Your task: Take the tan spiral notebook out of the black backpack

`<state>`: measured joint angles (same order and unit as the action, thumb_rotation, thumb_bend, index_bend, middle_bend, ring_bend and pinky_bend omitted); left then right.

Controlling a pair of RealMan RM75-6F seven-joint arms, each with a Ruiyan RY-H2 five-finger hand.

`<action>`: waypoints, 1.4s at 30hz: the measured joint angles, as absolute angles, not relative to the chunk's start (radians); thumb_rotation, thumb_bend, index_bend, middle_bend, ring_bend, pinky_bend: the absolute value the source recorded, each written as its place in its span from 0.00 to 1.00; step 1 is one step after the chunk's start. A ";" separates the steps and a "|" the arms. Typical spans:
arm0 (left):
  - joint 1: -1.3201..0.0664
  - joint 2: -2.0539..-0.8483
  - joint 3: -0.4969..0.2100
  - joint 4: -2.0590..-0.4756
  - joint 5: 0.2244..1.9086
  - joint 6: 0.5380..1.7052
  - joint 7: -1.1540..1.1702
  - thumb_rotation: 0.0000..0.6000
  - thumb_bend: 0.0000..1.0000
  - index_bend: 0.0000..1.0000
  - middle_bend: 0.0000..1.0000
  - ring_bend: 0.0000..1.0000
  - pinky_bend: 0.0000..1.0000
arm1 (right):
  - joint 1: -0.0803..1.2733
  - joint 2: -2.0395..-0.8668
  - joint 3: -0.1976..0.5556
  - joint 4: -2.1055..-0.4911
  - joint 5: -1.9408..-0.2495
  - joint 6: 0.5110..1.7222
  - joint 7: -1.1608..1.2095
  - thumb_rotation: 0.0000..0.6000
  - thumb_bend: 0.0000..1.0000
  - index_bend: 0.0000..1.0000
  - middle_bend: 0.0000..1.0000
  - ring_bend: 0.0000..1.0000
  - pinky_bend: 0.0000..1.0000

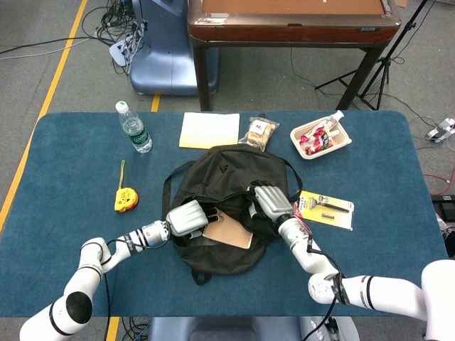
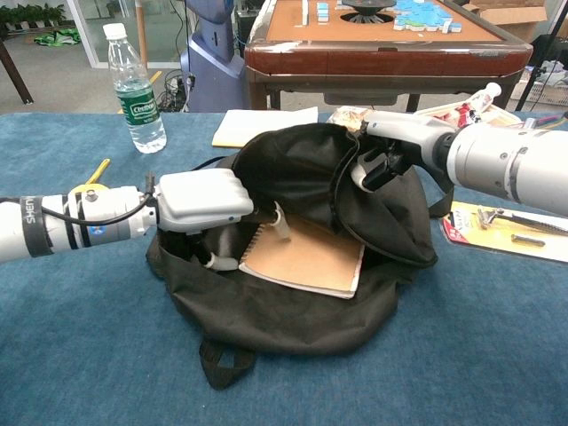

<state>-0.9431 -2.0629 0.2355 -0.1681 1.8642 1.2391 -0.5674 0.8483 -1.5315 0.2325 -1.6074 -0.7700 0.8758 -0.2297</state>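
The black backpack (image 1: pixel 226 177) (image 2: pixel 293 311) lies open in the middle of the blue table. The tan spiral notebook (image 1: pixel 229 231) (image 2: pixel 309 257) lies flat in its mouth, spiral edge to the left, partly under the raised flap. My left hand (image 1: pixel 187 217) (image 2: pixel 202 201) is at that spiral edge, with a finger on top of the cover and the thumb curled below it, pinching the corner. My right hand (image 1: pixel 270 202) (image 2: pixel 389 151) grips the upper flap of the backpack and holds it lifted back.
A water bottle (image 1: pixel 134 128) (image 2: pixel 135 89) and a yellow tape measure (image 1: pixel 125 199) lie to the left. Behind the bag are a yellow pad (image 1: pixel 210 130), a snack packet (image 1: pixel 260 133) and a tray of snacks (image 1: pixel 321 138). A razor pack (image 1: pixel 325 208) (image 2: pixel 510 229) lies to the right.
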 measured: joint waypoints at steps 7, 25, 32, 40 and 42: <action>-0.956 -2.104 0.214 -0.172 1.834 1.239 -0.594 1.00 0.24 0.24 0.22 0.23 0.34 | 0.848 -1.530 0.232 -1.602 -0.772 0.871 -0.220 1.00 0.74 0.75 0.39 0.13 0.14; -0.969 -2.143 0.196 -0.166 1.791 1.165 -0.604 1.00 0.24 0.23 0.18 0.19 0.31 | 0.839 -1.521 0.226 -1.604 -0.781 0.870 -0.206 1.00 0.74 0.75 0.39 0.13 0.14; -0.974 -2.155 0.176 -0.175 1.765 1.145 -0.629 1.00 0.28 0.22 0.18 0.19 0.30 | 0.840 -1.519 0.226 -1.607 -0.780 0.876 -0.211 1.00 0.74 0.75 0.39 0.13 0.14; -0.978 -2.160 0.176 -0.179 1.760 1.142 -0.638 1.00 0.47 0.24 0.17 0.19 0.29 | 0.841 -1.521 0.226 -1.608 -0.773 0.880 -0.217 1.00 0.74 0.75 0.39 0.13 0.14; -0.978 -2.160 0.176 -0.181 1.760 1.141 -0.641 1.00 0.49 0.27 0.17 0.19 0.29 | 0.842 -1.521 0.226 -1.607 -0.771 0.880 -0.218 1.00 0.74 0.75 0.39 0.13 0.14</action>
